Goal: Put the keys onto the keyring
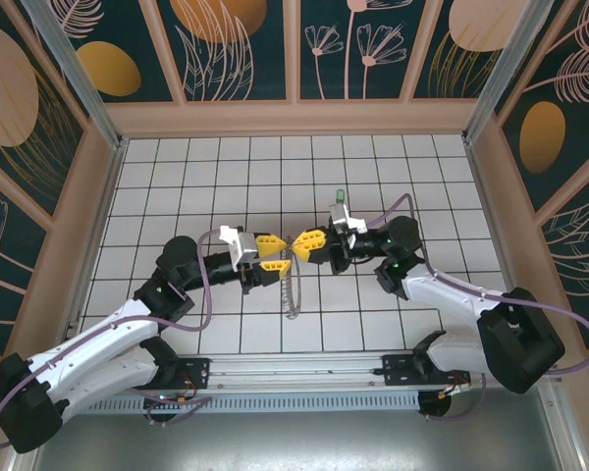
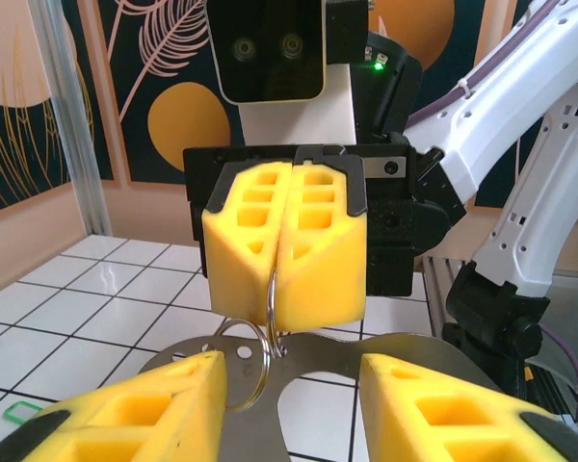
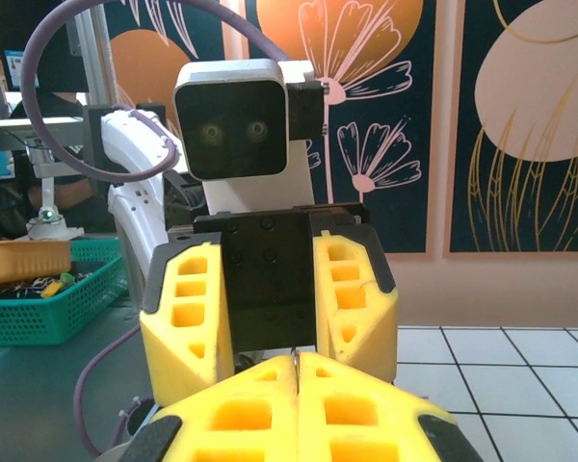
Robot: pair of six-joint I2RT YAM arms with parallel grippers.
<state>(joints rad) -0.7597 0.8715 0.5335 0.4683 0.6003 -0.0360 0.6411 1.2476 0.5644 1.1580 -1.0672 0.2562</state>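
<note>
Right gripper (image 2: pixel 287 284): fingers pressed together, pinching the keyring (image 1: pixel 293 292) wire. Left gripper (image 2: pixel 289 385): fingers apart, facing it, holding nothing. Green key (image 2: pixel 17 412): on the tiles (image 2: pixel 125 318), well apart.

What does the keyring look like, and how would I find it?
Find the white tiled table; at its middle the left gripper and right gripper meet nose to nose. The keyring is pinched by the shut right gripper. It's a thin, silvery wire loop, while the fingers around it are chunky and yellow.
</note>
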